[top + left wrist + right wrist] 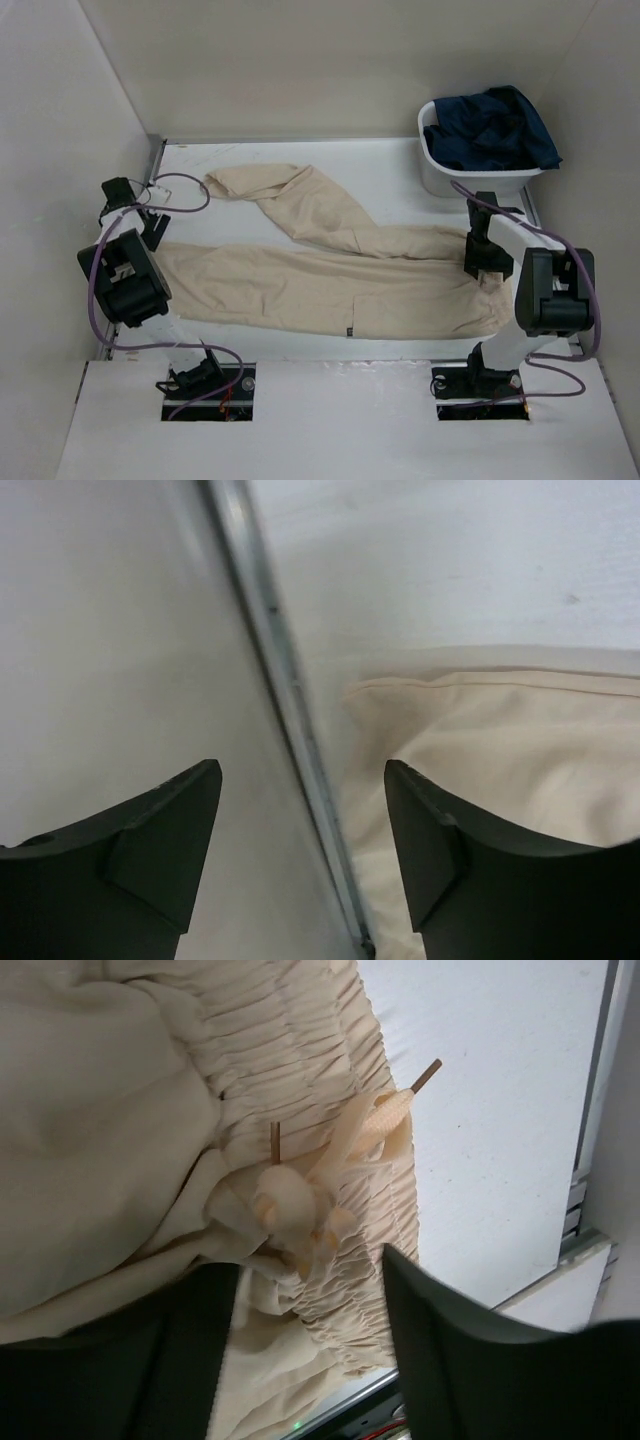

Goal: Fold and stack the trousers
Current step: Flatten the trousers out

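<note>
Left end effector wide open at trousers hem, right end effector wide over waistband, likely about to lay the back leg over the front one.

Lab booth: plain white walls

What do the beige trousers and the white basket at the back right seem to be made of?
The beige trousers look like soft, matte woven fabric, perhaps cotton: they crease, and the right wrist view shows a gathered waistband with a braided drawstring. The white basket looks like smooth rigid plastic, judging by its even, thin wall, though that is uncertain.
</note>
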You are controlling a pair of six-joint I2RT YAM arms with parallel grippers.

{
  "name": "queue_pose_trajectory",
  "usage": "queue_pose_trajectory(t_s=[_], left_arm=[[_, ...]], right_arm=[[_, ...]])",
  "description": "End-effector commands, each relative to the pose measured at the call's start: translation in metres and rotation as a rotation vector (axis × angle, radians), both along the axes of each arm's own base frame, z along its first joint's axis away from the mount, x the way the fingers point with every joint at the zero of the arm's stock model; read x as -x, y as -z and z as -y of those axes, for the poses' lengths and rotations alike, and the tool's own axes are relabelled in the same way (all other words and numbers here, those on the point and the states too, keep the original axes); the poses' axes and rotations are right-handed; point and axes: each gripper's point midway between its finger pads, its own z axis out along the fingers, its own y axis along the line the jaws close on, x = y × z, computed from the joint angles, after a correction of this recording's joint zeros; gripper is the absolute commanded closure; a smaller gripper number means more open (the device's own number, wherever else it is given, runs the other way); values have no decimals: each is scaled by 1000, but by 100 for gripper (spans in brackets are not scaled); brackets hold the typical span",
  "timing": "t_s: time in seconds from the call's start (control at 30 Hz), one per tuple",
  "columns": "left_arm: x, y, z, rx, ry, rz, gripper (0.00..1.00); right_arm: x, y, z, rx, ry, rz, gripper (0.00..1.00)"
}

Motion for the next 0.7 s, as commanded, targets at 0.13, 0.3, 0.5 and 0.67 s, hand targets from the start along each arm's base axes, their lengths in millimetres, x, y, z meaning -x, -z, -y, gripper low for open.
queue_pose_trajectory(t_s=[0.13,0.3,0.5,0.67], left_arm=[[-87,-154,26,-132,206,404,28],[-149,-120,147,-35,527,321,30],[-190,-72,237,6,795,224,34],[-219,-63,247,4,823,202,49]], right_arm=[[-8,-41,0,10,-3,165,7],[-25,-66,-7,-54,11,307,5],[-36,-75,-8,-55,0,361,6],[-22,-57,-20,-75,6,331,7]])
